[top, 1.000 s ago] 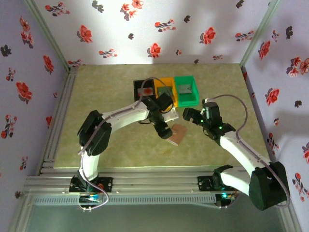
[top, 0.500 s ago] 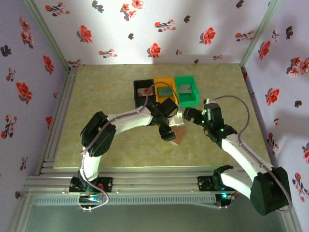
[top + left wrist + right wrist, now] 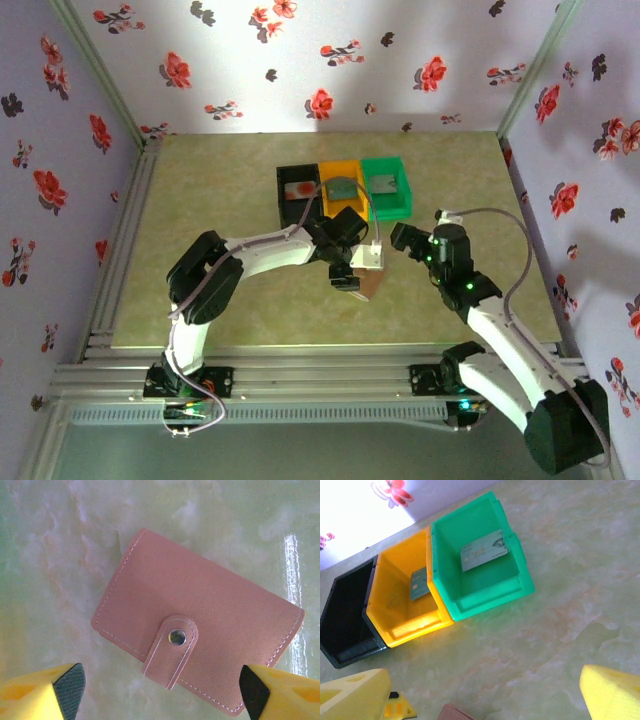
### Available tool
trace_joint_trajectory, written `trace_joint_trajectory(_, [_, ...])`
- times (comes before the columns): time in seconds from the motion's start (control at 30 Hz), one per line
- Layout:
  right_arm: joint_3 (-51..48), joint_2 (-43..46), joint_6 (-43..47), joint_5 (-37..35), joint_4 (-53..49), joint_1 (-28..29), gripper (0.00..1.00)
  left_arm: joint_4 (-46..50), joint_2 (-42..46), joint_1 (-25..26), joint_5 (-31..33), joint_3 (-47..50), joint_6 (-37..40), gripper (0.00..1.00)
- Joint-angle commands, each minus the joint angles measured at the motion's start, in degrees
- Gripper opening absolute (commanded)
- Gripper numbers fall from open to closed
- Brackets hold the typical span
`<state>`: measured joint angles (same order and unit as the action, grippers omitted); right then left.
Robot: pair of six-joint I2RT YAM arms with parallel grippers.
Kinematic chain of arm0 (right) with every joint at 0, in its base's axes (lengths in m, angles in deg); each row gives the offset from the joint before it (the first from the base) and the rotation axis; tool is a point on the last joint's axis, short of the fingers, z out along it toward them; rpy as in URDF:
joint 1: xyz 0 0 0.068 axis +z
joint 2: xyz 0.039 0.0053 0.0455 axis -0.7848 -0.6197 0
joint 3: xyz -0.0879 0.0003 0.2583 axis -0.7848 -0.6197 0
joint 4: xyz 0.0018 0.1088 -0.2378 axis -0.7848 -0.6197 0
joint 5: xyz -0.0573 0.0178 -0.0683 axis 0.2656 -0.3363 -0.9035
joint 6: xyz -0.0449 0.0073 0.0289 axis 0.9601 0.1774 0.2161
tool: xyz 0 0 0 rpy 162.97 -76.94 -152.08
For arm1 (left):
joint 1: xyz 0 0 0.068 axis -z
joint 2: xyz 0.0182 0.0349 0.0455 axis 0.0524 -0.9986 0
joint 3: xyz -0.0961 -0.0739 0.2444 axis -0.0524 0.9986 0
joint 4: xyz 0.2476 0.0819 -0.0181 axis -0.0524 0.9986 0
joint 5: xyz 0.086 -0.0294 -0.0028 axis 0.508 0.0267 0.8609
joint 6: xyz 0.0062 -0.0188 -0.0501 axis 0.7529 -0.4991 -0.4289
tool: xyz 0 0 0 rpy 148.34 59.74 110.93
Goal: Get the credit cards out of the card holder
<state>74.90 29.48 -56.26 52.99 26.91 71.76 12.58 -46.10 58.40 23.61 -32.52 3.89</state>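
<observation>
The card holder lies closed on the table, pink, with its strap snapped down by a metal stud. It also shows at the middle of the table. My left gripper hangs open just above it, one finger on each side of its near edge, gripping nothing. From above, my left gripper is at the holder's left side. My right gripper is open and empty over bare table near the bins, with the holder's corner below it. One credit card lies in the green bin and another credit card in the orange bin.
Three small bins stand in a row at the back: black, orange and green. The black bin holds a card with a red spot. Flowered walls close the table on three sides. Open tabletop lies left and right.
My left gripper has moved right and settled over the card holder. My right arm has drawn back to the right, away from the holder.
</observation>
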Motion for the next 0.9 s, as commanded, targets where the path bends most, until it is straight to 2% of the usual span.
trace_joint_trajectory(0.0, [-1.4,2.83,-0.52,-3.27,1.58,0.25,0.98,0.71,-1.29,0.5,-2.05,-2.05,4.03,0.8])
trace_joint_trajectory(0.17, [-2.12,4.15,-0.61,-3.11,2.42,0.25,0.97,0.8,-2.88,0.57,-4.47,-4.07,3.42,0.61])
trace_joint_trajectory(0.47, [-2.15,4.53,-1.03,-3.02,2.37,0.25,0.97,0.6,-5.78,0.94,-4.78,-5.71,3.89,0.6])
trace_joint_trajectory(0.77, [-2.27,5.13,-1.27,-3.27,2.14,0.18,0.97,2.44,-7.84,1.03,-4.61,-5.89,5.08,0.49])
trace_joint_trajectory(0.87, [-2.28,5.03,-1.31,-3.01,2.08,0.16,0.97,3.12,-8.11,0.94,-4.22,-5.56,5.49,0.48])
